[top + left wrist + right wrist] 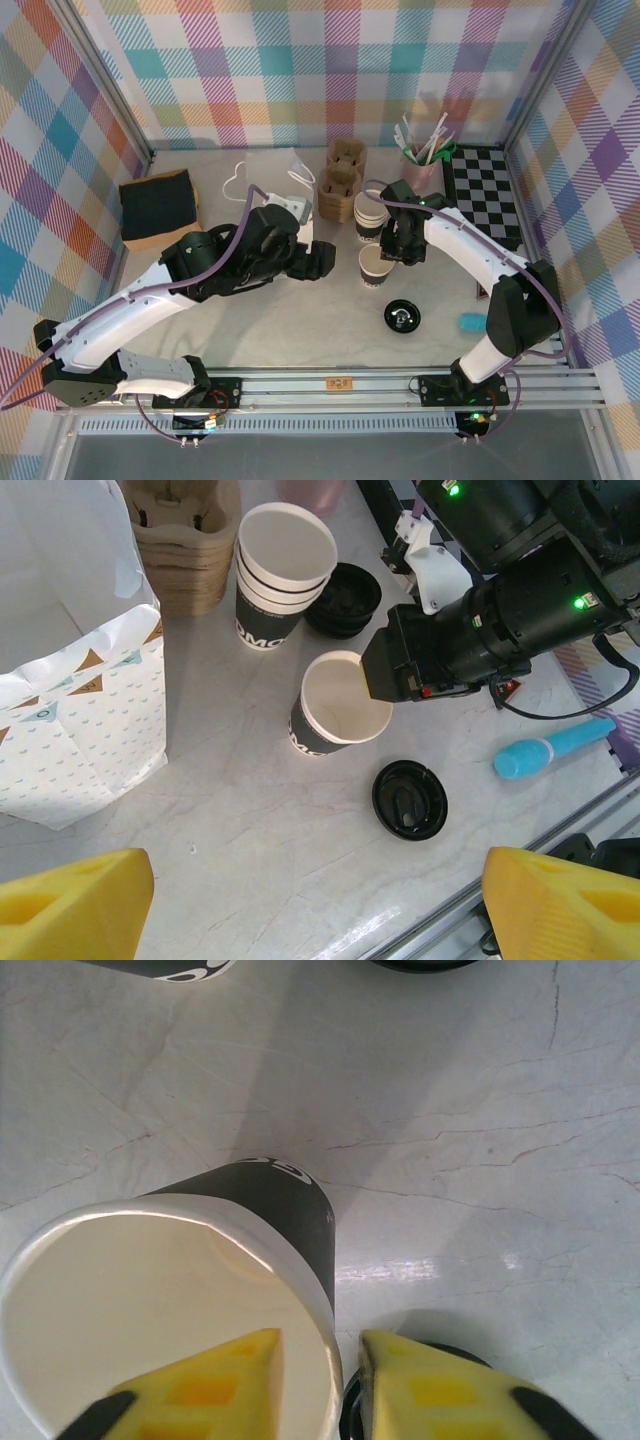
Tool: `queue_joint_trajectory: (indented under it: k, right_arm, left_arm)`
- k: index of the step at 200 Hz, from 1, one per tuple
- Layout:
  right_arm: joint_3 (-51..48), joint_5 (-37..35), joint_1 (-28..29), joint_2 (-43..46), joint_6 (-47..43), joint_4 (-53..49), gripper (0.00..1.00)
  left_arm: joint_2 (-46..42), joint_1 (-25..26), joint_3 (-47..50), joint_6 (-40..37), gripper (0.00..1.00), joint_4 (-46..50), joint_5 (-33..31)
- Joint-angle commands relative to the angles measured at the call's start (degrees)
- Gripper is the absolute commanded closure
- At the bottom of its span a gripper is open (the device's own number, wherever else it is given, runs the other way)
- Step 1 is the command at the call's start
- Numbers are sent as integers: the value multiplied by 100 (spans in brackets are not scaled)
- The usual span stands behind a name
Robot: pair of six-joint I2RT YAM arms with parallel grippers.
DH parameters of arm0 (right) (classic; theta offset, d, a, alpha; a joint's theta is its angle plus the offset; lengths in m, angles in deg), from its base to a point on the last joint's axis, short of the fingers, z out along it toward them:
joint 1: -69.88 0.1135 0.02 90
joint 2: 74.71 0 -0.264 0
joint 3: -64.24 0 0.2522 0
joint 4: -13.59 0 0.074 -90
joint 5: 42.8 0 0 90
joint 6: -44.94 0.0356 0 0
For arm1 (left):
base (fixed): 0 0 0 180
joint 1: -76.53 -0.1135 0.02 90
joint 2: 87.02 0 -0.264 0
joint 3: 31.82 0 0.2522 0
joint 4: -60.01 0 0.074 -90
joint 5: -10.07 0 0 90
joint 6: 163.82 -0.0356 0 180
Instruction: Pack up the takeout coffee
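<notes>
The takeout coffee cup (376,265) (340,705) (255,1225) stands upright mid-table, white at the rim, dark below, its mouth uncovered. My right gripper (397,248) (320,1380) hangs over its right rim, one yellow finger inside the cup and one outside. The jaws stand slightly apart, with a gap showing on the inner side of the wall. A loose black lid (402,317) (409,799) lies on the table just in front of the cup. My left gripper (320,258) (315,900) hovers to the cup's left, jaws wide and holding nothing.
A stack of lidless cups (369,215) (283,565) stands behind the cup, with black lids (343,598) beside it. A white paper bag (70,680) and cardboard cup carriers (342,180) are at the back. A blue object (470,321) lies near the front rail.
</notes>
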Motion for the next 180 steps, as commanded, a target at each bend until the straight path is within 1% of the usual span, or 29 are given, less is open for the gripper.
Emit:
queue_joint_trajectory:
  k: [1,18,41,76,102,120,137,160,180]
  right_arm:
    - [15,-99,40,72,19,-115,65]
    - [112,-211,40,210,-16,-248,61]
    - [319,-373,39,440,-143,-543,58]
    - [414,-499,40,1001,-406,-1018,57]
    - [58,-450,128,1599,-499,-1241,58]
    - [-415,-364,351,1984,-461,-1291,58]
    - [-840,-200,613,2140,-278,-1264,59]
    - [-1244,-287,1160,2118,70,-1084,61]
    - [-1475,-366,1511,1907,295,-865,63]
  left_arm:
    - [-122,46,28,27,15,-31,-164]
    - [-111,44,-21,6,15,-2,-174]
    - [-95,44,-86,-25,15,12,-201]
    - [-44,44,-183,-69,15,57,-252]
    - [-51,44,-182,-79,15,39,-311]
    - [-31,47,-168,-86,15,10,-343]
    - [8,46,-166,-87,15,-6,-345]
    - [19,48,-120,-46,15,-48,-375]
    - [-46,44,-14,17,15,-124,-424]
